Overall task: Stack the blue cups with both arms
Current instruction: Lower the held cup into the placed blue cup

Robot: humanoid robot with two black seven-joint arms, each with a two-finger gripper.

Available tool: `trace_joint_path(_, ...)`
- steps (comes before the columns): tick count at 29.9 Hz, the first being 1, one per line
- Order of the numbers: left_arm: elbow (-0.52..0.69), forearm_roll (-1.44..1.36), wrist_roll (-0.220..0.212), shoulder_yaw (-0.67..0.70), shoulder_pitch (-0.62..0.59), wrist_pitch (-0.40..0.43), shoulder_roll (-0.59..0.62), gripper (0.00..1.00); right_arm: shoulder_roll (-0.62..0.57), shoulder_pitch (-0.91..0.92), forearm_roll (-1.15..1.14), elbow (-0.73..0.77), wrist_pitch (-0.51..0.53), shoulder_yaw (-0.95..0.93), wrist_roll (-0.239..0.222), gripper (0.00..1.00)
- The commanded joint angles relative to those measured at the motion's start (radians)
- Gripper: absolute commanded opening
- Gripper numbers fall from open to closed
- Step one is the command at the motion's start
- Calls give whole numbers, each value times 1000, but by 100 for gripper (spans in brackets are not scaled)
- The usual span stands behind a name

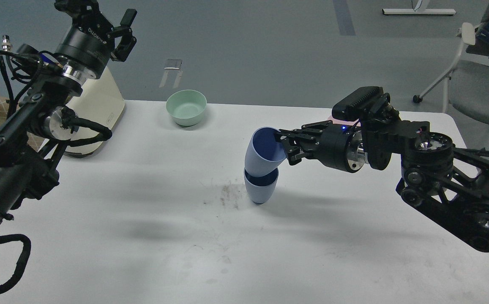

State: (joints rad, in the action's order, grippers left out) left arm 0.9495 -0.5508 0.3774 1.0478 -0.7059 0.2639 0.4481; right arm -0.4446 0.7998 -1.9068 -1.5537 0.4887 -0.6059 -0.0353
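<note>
Tilting periwinkle-blue plastic tumbler (263,152), gripped at rim by right fingers (284,145), nested in matching upright tumbler (261,185); left fingers (119,29) raised, spread apart.

My right arm (438,177) reaches in low over the desk (143,236), forearm near level, wrist straight. Right pincer (284,145) clamps the rim of the tilted upper blue cup (263,152), one finger inside the mouth, one outside. My left arm (20,139) is raised well left of that cup, elbow bent, left pincer (119,31) high, fingers spread, holding nothing.
</note>
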Motion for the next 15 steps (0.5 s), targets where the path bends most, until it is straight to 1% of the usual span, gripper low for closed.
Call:
trace_joint_path(1, 0, 0, 2, 1, 0, 0, 0, 98, 0, -4, -2, 1, 0, 0, 0, 7)
trace_joint_path(3, 0, 0, 3, 4, 0, 0, 0, 98, 3, -11, -2, 0, 0, 0, 2, 12)
trace_joint_path(4, 0, 0, 3, 4, 0, 0, 0, 98, 3, -11, -2, 0, 0, 0, 2, 12)
trace_joint_path(6, 0, 0, 5, 3, 0, 0, 0, 98, 6, -11, -2, 1, 0, 0, 2, 18)
trace_joint_path(12, 0, 0, 5, 3, 0, 0, 0, 98, 9, -13, 0, 0, 0, -2, 2, 25)
trace_joint_path(15, 0, 0, 5, 3, 0, 1, 0, 98, 10, -17, 0, 0, 0, -3, 0, 27)
